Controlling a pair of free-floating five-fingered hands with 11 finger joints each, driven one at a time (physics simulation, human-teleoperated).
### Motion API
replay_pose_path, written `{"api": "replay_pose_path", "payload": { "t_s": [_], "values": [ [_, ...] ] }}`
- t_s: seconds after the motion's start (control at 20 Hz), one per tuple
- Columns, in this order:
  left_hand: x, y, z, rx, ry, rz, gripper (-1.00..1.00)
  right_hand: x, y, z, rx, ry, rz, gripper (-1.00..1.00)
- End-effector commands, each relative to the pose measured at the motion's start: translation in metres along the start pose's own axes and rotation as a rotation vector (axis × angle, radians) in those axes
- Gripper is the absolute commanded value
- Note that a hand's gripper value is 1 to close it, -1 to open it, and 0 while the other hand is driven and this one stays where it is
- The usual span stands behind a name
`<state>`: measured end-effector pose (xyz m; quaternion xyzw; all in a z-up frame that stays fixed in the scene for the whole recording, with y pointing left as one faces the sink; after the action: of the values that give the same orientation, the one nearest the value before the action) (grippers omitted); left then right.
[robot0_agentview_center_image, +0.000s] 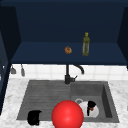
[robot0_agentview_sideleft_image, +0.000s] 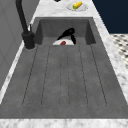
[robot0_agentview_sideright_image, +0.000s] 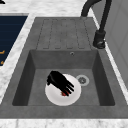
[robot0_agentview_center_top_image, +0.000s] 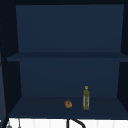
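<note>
My right hand (robot0_agentview_center_image: 91, 106) hangs low in the sink basin over a white plate (robot0_agentview_center_image: 96, 113). In the right side view this hand (robot0_agentview_sideright_image: 58, 80) slants down with its fingers spread and fairly straight. The fingertips reach a small red thing (robot0_agentview_sideright_image: 64, 94) lying on the plate (robot0_agentview_sideright_image: 53, 96). The left side view has the same hand (robot0_agentview_sideleft_image: 68, 33) above the plate (robot0_agentview_sideleft_image: 57, 42) and the red thing (robot0_agentview_sideleft_image: 63, 43). My left hand (robot0_agentview_center_image: 34, 117) floats at the front left corner of the drainboard, holding nothing that I can see.
A big red ball (robot0_agentview_center_image: 67, 114) shows in front of the sink in the front view only. The black faucet (robot0_agentview_center_image: 68, 75) stands behind the basin, near the drain (robot0_agentview_sideright_image: 82, 80). The shelf above holds a green bottle (robot0_agentview_center_top_image: 86, 98) and a small orange thing (robot0_agentview_center_top_image: 68, 104). A plate with a yellow thing (robot0_agentview_sideleft_image: 77, 5) rests on the counter.
</note>
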<state>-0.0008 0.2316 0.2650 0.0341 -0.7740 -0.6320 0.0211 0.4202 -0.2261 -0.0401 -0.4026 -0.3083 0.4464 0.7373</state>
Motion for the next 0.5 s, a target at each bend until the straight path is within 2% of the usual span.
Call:
{"api": "replay_pose_path", "payload": {
  "t_s": [0.0,0.15,0.25,0.45],
  "values": [
    [0.000,0.000,0.000,0.000,0.000,0.000,0.00,-0.003,-0.004,-0.011,0.052,-0.039,0.022,-1.00],
    [0.000,0.000,0.000,0.000,0.000,0.000,0.00,-0.005,-0.003,-0.022,0.074,-0.026,0.031,-1.00],
    [0.000,0.000,0.000,0.000,0.000,0.000,0.00,-0.009,0.001,-0.024,0.053,-0.021,0.016,-1.00],
    [0.000,0.000,0.000,0.000,0.000,0.000,0.00,-0.007,0.018,-0.035,0.038,0.000,0.021,-1.00]
  ]
}}
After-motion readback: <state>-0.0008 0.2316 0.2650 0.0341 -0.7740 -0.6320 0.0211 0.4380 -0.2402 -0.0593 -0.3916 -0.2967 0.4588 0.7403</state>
